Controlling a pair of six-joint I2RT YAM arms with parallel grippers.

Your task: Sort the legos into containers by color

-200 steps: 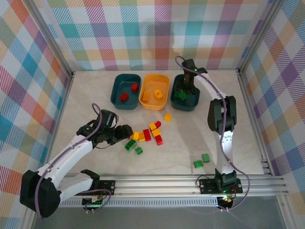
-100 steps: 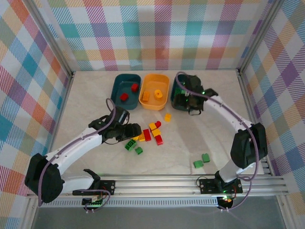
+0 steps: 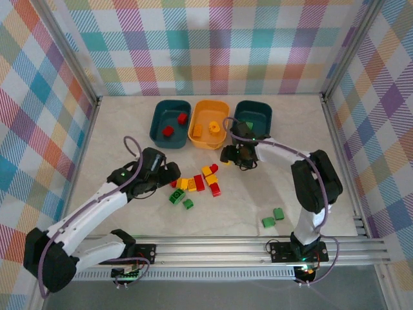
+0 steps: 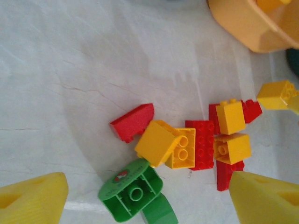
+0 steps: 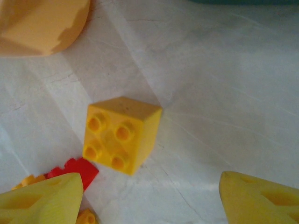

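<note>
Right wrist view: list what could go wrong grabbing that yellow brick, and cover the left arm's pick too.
1. The yellow brick sits skewed to the open right gripper and nearer one finger, so closing may catch corners and twist it out.
2. A red brick lies by that finger and could get nudged or pinched along.
3. Under the open left gripper, the green brick touches an orange-yellow block; lifting may drag the pile.

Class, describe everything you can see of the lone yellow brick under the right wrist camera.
The yellow brick is a glossy plastic, cube-like block with four round studs in a two-by-two on top. It sits studs up, turned cornerwise, on the pale marbled table. The fingers of the right gripper are open nearby, not touching it.
</note>
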